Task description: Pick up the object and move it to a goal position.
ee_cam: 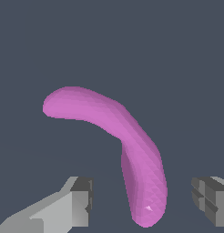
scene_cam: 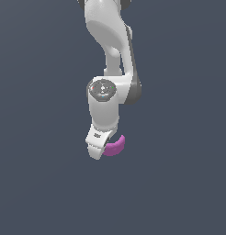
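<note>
1. surface (scene_cam: 36,183): flat, uniform dark slate grey, fills both views.
2. On it: one object (ee_cam: 127,141), matte magenta-purple, curved like a banana, blunt ends.

one magenta curved object (ee_cam: 127,141), one white arm (scene_cam: 108,59), one claw (ee_cam: 141,200)
</note>
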`<state>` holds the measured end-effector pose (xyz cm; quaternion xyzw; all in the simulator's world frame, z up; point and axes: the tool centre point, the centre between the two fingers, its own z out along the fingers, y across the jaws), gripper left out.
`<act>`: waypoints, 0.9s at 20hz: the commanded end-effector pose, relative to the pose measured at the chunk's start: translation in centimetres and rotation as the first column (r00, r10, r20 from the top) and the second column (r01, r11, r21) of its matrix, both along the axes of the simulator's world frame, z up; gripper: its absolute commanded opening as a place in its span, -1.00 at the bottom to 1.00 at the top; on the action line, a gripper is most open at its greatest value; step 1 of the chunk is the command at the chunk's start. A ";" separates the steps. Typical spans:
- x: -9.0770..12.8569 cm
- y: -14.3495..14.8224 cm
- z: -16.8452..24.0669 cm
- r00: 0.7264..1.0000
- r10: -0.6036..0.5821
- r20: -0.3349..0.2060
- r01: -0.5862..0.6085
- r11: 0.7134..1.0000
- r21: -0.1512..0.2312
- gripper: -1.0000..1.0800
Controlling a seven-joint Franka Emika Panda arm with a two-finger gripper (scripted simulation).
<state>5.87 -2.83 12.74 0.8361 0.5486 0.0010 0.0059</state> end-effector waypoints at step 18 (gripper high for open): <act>0.6 -0.7 -1.2 0.987 0.158 -0.003 -0.158 0.987 0.002 0.62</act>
